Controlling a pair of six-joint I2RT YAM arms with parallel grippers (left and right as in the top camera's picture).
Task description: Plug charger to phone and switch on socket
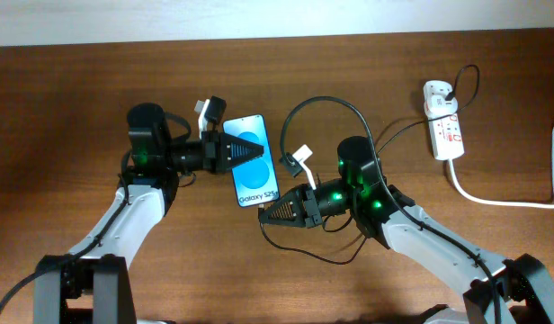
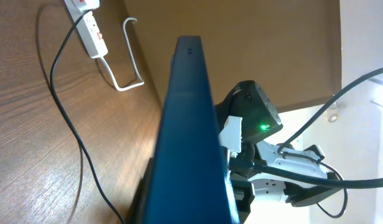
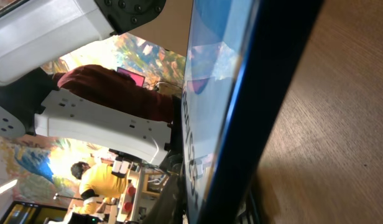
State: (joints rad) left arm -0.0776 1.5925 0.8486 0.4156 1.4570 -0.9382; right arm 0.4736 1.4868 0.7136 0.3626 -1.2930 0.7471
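Observation:
The phone [image 1: 255,192], blue screen up with the "Galaxy S25" strip, is at the table's middle. My left gripper [image 1: 253,150] is shut on its upper half from the left; the phone shows edge-on in the left wrist view [image 2: 191,124]. My right gripper [image 1: 264,215] is shut at the phone's lower end. The charger's black cable [image 1: 331,101] comes out from it, and the plug tip is hidden. The phone crosses the middle of the right wrist view [image 3: 241,93]. The cable runs to a white adapter [image 1: 436,93] on the socket [image 1: 445,131] at far right. The socket also shows in the left wrist view [image 2: 92,34].
The socket's thick white cord [image 1: 502,200] runs off the right edge. The black cable loops over and under my right arm [image 1: 385,202] and hangs slack above the wood [image 2: 67,118]. The table's far edge is along the top.

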